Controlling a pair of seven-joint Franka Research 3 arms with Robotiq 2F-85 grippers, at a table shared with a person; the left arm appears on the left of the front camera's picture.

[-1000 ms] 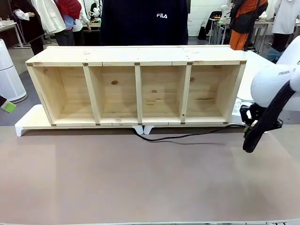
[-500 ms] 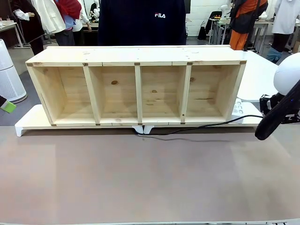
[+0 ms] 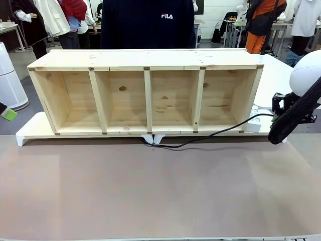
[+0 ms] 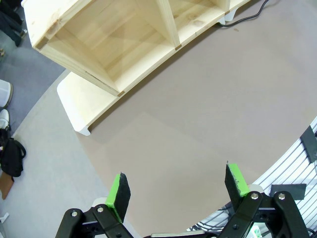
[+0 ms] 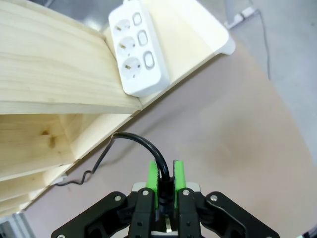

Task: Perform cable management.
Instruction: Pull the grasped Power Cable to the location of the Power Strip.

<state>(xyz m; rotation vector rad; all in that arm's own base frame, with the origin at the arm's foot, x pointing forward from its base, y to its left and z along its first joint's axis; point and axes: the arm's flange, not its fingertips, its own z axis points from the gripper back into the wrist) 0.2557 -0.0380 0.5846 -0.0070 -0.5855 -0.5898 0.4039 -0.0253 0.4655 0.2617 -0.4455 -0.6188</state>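
Change noted: a second ago the cable (image 5: 157, 157) was held lower over the counter (image 3: 160, 196). Its right end is now carried higher, beside the wooden shelf unit (image 3: 145, 100) and close to the white power strip (image 5: 139, 49).

The right hand (image 5: 166, 172) is clamped on the cable's end, the green pads pressed to either side. The far end is tucked under the shelf's middle. Judged: slack is being taken up and plugging in may be intended.

The left hand (image 4: 177, 191) is held wide and empty over bare counter.

Surface: matte grey-brown. A person (image 3: 148, 25) is seen standing across it.
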